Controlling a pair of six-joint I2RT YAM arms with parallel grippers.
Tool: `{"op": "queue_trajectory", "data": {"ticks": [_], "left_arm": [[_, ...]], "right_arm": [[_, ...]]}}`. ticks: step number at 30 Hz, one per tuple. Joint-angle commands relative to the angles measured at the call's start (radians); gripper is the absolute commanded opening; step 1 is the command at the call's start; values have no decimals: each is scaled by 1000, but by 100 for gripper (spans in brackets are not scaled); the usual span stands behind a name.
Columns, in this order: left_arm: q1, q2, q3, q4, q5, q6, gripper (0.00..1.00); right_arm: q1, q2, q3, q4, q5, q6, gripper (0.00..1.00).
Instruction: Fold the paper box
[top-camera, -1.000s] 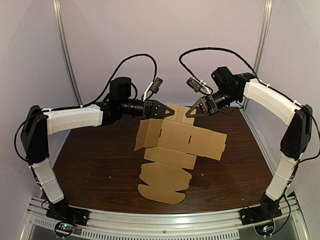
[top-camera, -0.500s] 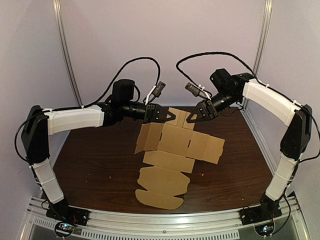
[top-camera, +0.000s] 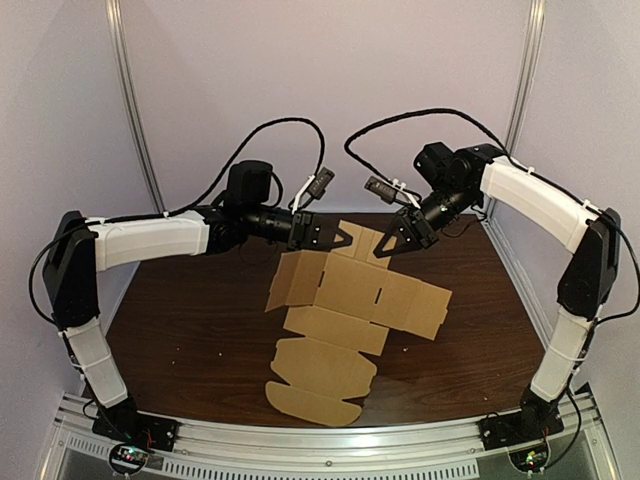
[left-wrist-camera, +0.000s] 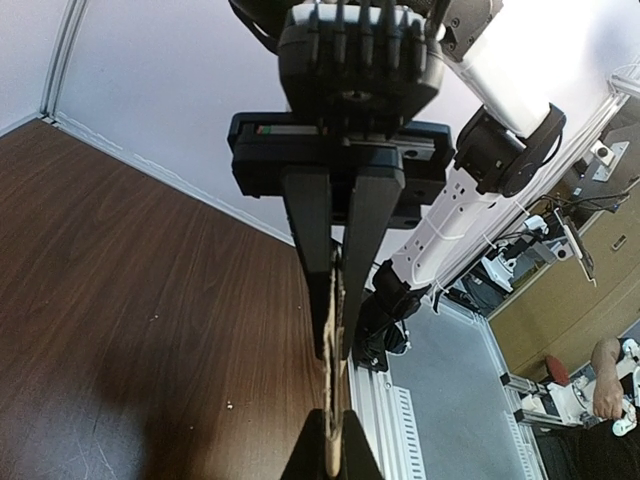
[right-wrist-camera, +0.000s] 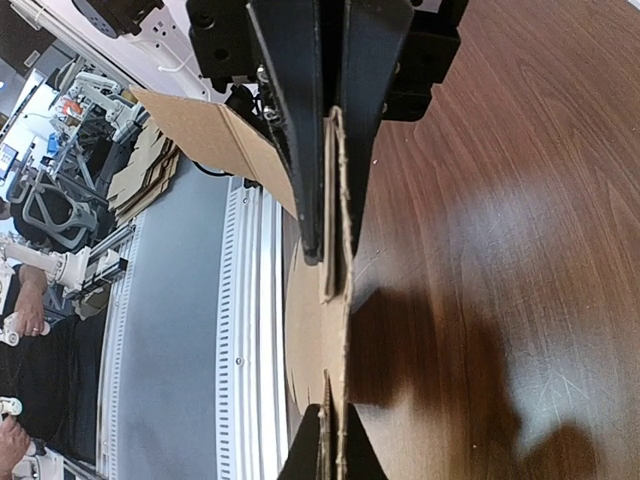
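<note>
Dark wood-grain table (top-camera: 190, 330) with pale lilac walls (top-camera: 330, 80) around it, that's what we get from the top camera. From up there the paper box (top-camera: 345, 300) is an unfolded cardboard sheet sitting mid-table, rounded tab pointing at the arm bases, far flap between the two claws. We see the left gripper (top-camera: 338, 234) reaching in from the left and the right gripper (top-camera: 385, 247) from the right, both meeting at that far flap. How tight they are, we can't really tell from this angle.

Left wrist camera sorts that out for us. The left gripper (left-wrist-camera: 333, 345) has its two black fingers (left-wrist-camera: 308, 250) squeezed onto the cardboard, so it's clamped on the paper box (left-wrist-camera: 334, 400), which shows edge-on as a thin tan strip. We also catch the white shell of the right arm (left-wrist-camera: 510, 60) behind it and a grey floor (left-wrist-camera: 440, 380) past the table edge.

Right wrist camera, same story: the right gripper (right-wrist-camera: 333, 270) is pinched onto the paper box (right-wrist-camera: 318, 350) edge. What we only get in this one is a side flap (right-wrist-camera: 200, 125) sticking out to the left, plus the cardboard's shadow (right-wrist-camera: 420, 360) on the wood.
</note>
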Motion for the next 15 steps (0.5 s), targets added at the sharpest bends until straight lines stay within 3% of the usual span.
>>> {"op": "queue_trajectory", "data": {"ticks": [1, 3, 5, 7, 11, 15], "left_arm": [[-2, 9, 11, 28, 5, 30, 0], [-1, 7, 11, 21, 6, 40, 0], [-1, 6, 10, 21, 6, 43, 0], [-1, 4, 10, 22, 8, 45, 0], [-1, 1, 9, 19, 3, 48, 0], [-1, -1, 9, 13, -2, 51, 0]], "right_arm": [[12, 33, 35, -99, 26, -72, 0], [12, 35, 37, -106, 24, -81, 0], [12, 32, 35, -116, 30, -90, 17], [12, 30, 32, -121, 36, -95, 20], [11, 27, 32, -127, 41, -97, 13], [6, 26, 28, -129, 38, -102, 0]]}}
